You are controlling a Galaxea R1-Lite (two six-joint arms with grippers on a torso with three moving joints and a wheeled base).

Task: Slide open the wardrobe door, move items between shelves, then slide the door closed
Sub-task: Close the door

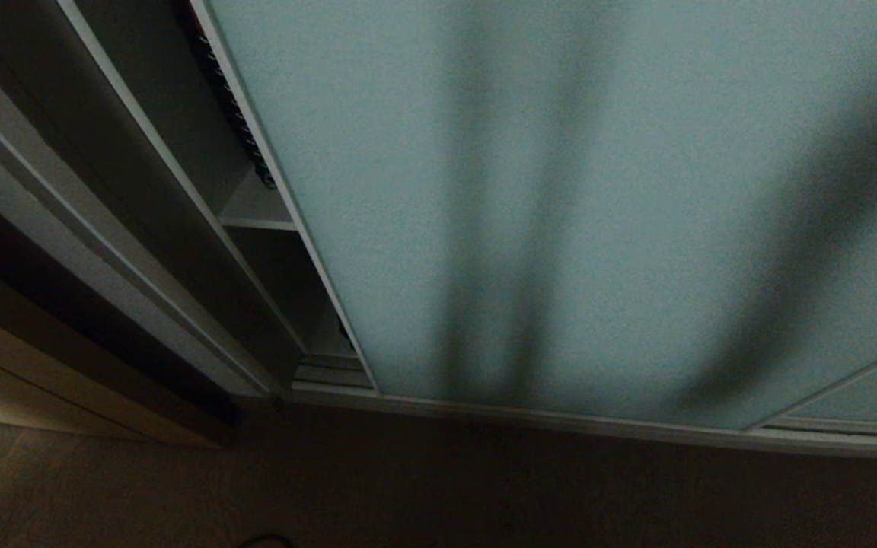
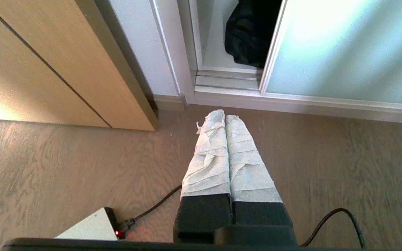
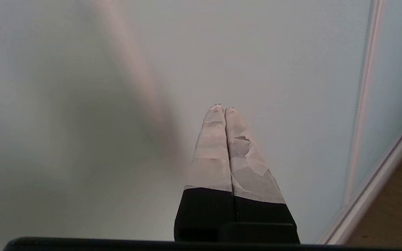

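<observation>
The sliding wardrobe door (image 1: 560,213), a wide pale teal frosted panel, fills most of the head view, and arm shadows fall across it. A narrow gap stands open at its left edge, showing one of the shelves (image 1: 256,223). Through that gap a black fabric bag (image 2: 250,31) lies low inside the wardrobe. My right gripper (image 3: 224,108) is shut and empty, its taped fingertips pointing at the door panel (image 3: 274,52) close in front; I cannot tell whether they touch it. My left gripper (image 2: 224,116) hangs shut and empty over the floor before the gap. Neither arm shows in the head view.
A light wooden cabinet (image 2: 47,69) stands left of the wardrobe frame. The door's bottom track (image 1: 560,417) runs along the wood floor (image 2: 344,157). A second teal panel (image 1: 872,396) overlaps at the right. A black cable (image 2: 344,216) and a white box with a red light (image 2: 92,228) lie on the floor.
</observation>
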